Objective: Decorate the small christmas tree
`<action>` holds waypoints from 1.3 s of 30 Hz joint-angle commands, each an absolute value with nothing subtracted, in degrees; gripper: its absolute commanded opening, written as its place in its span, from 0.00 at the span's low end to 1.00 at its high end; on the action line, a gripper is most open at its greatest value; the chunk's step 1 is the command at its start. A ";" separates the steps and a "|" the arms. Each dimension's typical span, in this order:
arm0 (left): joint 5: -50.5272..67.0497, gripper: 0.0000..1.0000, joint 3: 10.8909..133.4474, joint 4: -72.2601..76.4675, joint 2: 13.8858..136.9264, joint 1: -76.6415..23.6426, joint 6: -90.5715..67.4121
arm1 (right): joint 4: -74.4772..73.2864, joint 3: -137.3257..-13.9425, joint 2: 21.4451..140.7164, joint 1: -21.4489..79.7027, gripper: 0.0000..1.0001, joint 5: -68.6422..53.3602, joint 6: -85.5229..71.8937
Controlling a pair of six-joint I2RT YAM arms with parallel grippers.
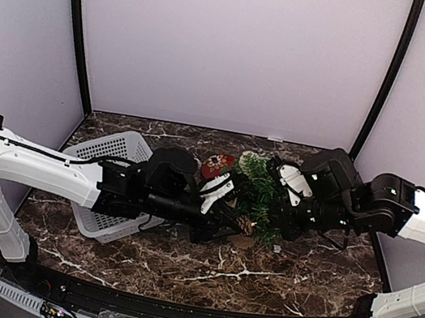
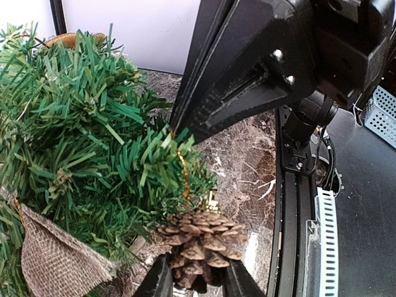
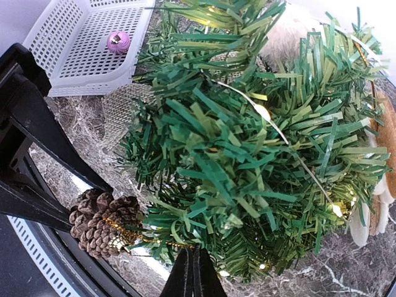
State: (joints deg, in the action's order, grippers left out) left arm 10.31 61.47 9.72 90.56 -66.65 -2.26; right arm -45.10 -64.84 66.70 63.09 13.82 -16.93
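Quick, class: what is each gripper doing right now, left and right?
Left gripper: closed on the pine cone.
Right gripper: shut on the pine cone's gold cord.

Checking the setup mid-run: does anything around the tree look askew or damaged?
Nothing looks broken or spilled. The pine cone is gripped in the left pincer, its gold cord running up to the right pincer. One pink ball lies alone in the basket. Whether the tree stands straight is unclear.

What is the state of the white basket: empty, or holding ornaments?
Not empty: the right wrist view shows one pink bauble lying in the white basket, whose visible floor is otherwise bare.
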 commanded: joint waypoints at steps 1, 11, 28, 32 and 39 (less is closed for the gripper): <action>11.21 0.29 62.29 10.36 90.43 -66.62 -2.64 | -43.74 -65.10 64.27 62.82 0.00 13.91 -17.14; 8.25 0.29 62.05 9.95 90.25 -66.49 -3.94 | -43.65 -65.37 66.22 62.80 0.00 14.62 -16.27; 7.82 0.29 62.55 8.66 94.61 -65.35 -9.35 | -44.68 -65.17 67.29 62.83 0.00 15.98 -17.53; 7.64 0.30 61.73 9.80 94.39 -65.30 -9.77 | -44.41 -65.40 67.04 62.84 0.00 16.23 -17.66; 8.12 0.39 60.14 12.60 92.14 -65.30 -9.09 | -44.35 -65.48 66.39 62.82 0.04 15.99 -17.71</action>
